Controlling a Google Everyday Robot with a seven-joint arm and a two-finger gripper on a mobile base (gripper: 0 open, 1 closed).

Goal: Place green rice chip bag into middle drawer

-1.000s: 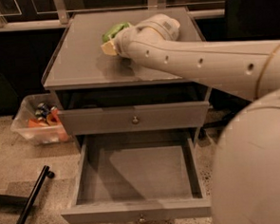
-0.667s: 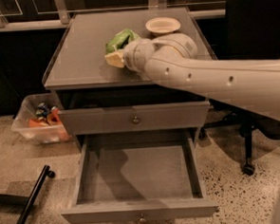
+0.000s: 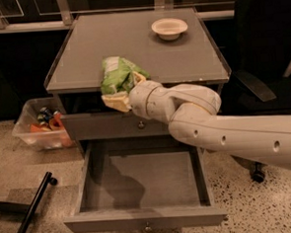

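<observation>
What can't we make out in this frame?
All in the camera view:
- green rice chip bag: print too crumpled to read. The gripper, at the table front edge and shut on the bag, covers its lower part.
- middle drawer: back right corner behind the arm.
- arm: cut off by the right edge.
- floor bin: contents too small.

The end effector (image 3: 118,96), gripping the green rice chip bag (image 3: 115,75), hung at the worktop's (image 3: 146,54) front edge. Below, the middle drawer (image 3: 154,183) gaped wide open.
</observation>
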